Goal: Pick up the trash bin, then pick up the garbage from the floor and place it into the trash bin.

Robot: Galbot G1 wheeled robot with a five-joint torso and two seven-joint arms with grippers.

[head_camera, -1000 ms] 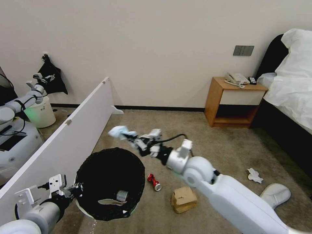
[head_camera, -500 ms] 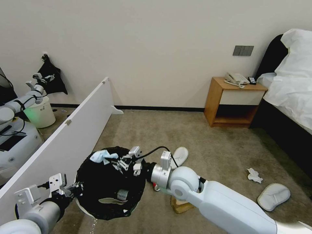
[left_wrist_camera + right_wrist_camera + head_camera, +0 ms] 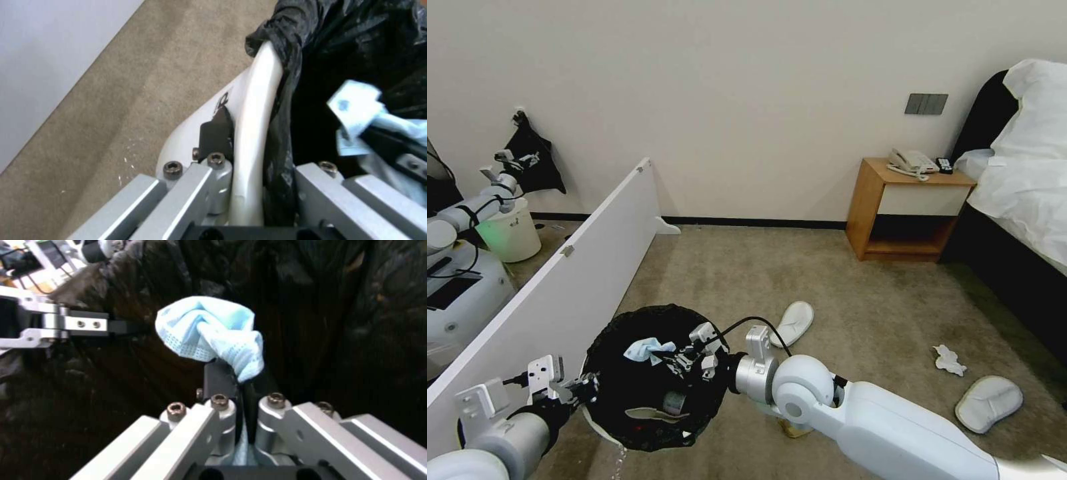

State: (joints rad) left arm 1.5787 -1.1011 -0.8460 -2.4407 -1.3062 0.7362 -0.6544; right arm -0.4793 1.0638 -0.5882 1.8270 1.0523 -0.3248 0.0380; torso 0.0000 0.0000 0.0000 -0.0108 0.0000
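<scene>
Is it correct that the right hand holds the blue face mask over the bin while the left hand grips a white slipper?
Not quite. The left hand grips the rim of the round white bin lined with a black bag, as the left wrist view shows. The right hand does hold the crumpled blue face mask over it.

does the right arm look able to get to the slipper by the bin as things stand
Probably not yet. The right gripper is shut on the blue face mask over the trash bin, so its jaws are occupied. The slipper itself lies on open carpet just beyond the arm, with nothing on it.
</scene>
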